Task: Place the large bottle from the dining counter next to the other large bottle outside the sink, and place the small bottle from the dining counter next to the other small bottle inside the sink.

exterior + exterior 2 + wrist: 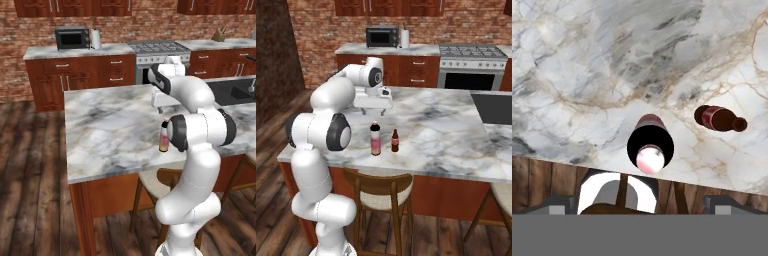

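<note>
**Both bottles on the marble counter, gripper hanging above them**

So the landmark here is the long white-grey marbled dining counter [446,125] on its red-brown wooden base. The tall bottle with the whitish-to-pink body and small pale cap [375,139] stands upright on it, close to the counter's near edge. Just beside it, not touching, is the tiny red-brown bottle with the narrow neck [395,141], also upright, roughly two-thirds as tall.

The white arm's two-finger gripper [373,109] hangs over the counter, a bit further in from the near edge than the pink bottle and clear of both bottles. Its jaws are spread wide apart with nothing between them. Looking down from the hand, the pink bottle [650,144] sits near the middle of the view, the little red-brown one [719,118] off to one side, both near the counter's edge with a wooden stool with a pale seat [607,196] below.

The black rectangular sink [232,92] is set into the far end of the same counter. Behind the counter there's a black microwave [382,36] and a steel stove [472,51] against the brick wall.
</note>
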Robot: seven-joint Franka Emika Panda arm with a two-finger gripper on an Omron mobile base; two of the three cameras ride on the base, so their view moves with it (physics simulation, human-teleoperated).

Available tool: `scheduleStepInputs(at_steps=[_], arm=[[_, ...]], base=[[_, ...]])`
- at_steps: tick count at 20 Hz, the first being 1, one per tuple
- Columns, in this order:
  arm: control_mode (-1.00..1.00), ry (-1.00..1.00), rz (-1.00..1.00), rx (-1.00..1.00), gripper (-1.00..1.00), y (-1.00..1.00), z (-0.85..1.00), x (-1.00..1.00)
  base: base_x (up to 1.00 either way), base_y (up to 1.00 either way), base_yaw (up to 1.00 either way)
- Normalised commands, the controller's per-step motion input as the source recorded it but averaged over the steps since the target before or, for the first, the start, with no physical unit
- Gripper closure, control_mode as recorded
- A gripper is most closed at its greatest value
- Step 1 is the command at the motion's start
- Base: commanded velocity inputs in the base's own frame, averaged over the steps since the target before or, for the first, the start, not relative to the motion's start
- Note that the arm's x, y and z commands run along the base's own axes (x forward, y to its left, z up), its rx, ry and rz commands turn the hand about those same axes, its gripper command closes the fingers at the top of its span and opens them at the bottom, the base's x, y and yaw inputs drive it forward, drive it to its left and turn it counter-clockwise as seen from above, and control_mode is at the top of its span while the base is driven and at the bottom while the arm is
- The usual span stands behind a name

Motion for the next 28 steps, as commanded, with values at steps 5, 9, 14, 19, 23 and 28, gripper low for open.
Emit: scheduleStepInputs(at_steps=[5, 9, 14, 19, 23, 28], arm=[[-1.0, 0.0, 0.0, 0.0, -1.0, 0.0, -0.15, 0.27], [-1.0, 0.0, 0.0, 0.0, -1.0, 0.0, -0.08, 0.13], [-1.0, 0.0, 0.0, 0.0, -1.0, 0.0, 0.0, 0.03], [-1.0, -0.05, 0.0, 0.0, -1.0, 0.0, -0.04, -0.04], [-1.0, -0.18, 0.0, 0.0, -1.0, 0.0, -0.11, 0.0], [-1.0, -0.09, 0.0, 0.0, -1.0, 0.0, 0.0, -0.01]], base=[[0.0, 0.0, 0.0], [0.0, 0.0, 0.0], [0.0, 0.0, 0.0], [0.0, 0.0, 0.0], [0.0, 0.0, 0.0], [0.0, 0.0, 0.0]])
